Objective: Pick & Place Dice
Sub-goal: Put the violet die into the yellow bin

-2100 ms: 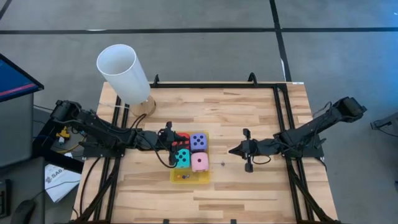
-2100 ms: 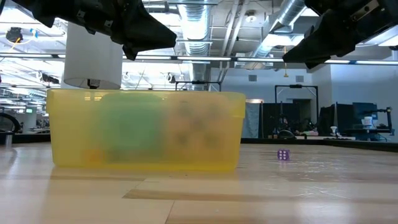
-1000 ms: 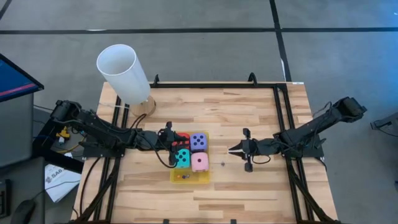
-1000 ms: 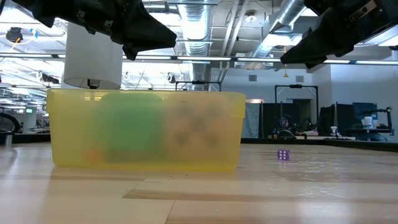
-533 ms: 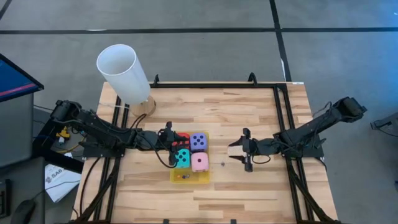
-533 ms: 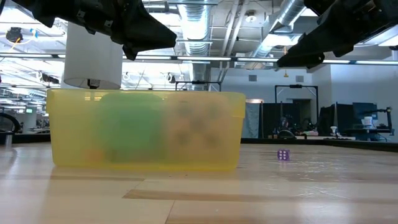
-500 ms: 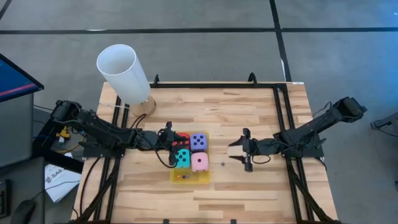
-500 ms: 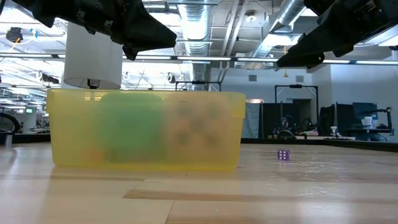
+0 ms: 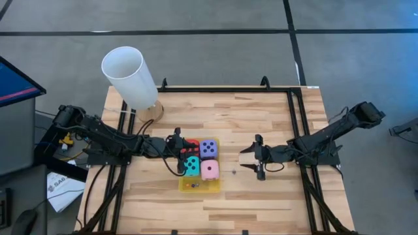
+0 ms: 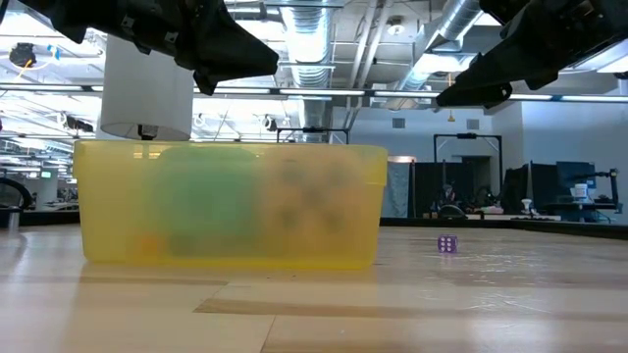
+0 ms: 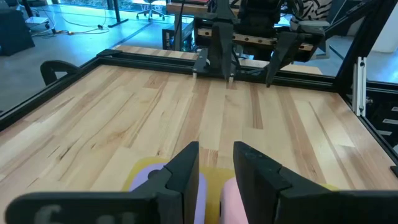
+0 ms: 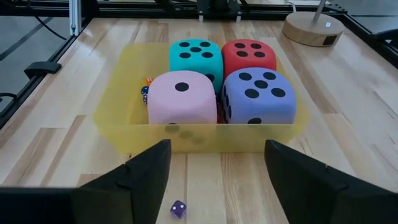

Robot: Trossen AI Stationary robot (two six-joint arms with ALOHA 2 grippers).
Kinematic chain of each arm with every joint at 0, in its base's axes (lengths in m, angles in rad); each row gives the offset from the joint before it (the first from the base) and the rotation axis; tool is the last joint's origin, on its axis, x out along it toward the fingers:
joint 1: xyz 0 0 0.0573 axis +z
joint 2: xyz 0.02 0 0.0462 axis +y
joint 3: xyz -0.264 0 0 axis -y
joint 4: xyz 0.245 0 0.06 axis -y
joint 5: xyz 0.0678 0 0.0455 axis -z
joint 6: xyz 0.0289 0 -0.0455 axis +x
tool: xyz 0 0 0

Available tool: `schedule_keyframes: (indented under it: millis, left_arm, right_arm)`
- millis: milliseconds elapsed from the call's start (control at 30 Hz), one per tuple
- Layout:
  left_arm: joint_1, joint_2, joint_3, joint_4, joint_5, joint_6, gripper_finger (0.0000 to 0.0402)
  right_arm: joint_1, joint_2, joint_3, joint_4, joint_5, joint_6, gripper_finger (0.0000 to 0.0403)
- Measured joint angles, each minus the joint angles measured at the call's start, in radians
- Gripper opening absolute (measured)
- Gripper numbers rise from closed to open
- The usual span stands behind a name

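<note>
Dice fill most of the yellow tray near the middle of the desk: the cyan die and red die at the far side, the pink die and purple die nearer the right arm. A few tiny coloured pieces sit in the tray's remaining strip, half hidden behind the pink cube and too small to make out. One tiny purple die lies on the wood outside the tray, just in front of the right claw, whose fingers stand well apart with nothing between them. From table height the tray wall blurs the cubes into green and pale smears, and both arms are cut off at the top. The left claw hangs over the red and cyan dice; its fingers are close with a narrow gap, and I cannot tell whether they grip anything. A white cylinder stands at the far left corner.
</note>
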Motion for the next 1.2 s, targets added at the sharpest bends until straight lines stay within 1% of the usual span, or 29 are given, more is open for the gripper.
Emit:
schedule_keyframes:
  millis: [233, 400, 667, 967, 1033, 1200]
  left_arm:
    - [0.0, 0.0, 0.0, 0.0, 0.0, 0.0, 0.009]
    - [0.0, 0.0, 0.0, 0.0, 0.0, 0.0, 0.009]
    - [0.0, 0.0, 0.0, 0.0, 0.0, 0.0, 0.009]
    - [0.0, 0.0, 0.0, 0.0, 0.0, 0.0, 0.009]
    - [0.0, 0.0, 0.0, 0.0, 0.0, 0.0, 0.009]
    - [0.0, 0.0, 0.0, 0.0, 0.0, 0.0, 0.009]
  right_arm:
    - [0.0, 0.012, 0.0, 0.001, 0.0, 0.0, 0.0255]
    - [0.0, 0.07, 0.001, 0.009, 0.0, 0.014, 0.0255]
    - [0.0, 0.227, 0.001, 0.105, -0.001, 0.042, 0.0255]
    - [0.0, 0.417, 0.0, 0.157, -0.002, 0.158, 0.0255]
    - [0.0, 0.457, 0.0, 0.207, -0.005, 0.165, 0.0255]
    - [0.002, 0.543, 0.001, 0.309, -0.058, 0.165, 0.0255]
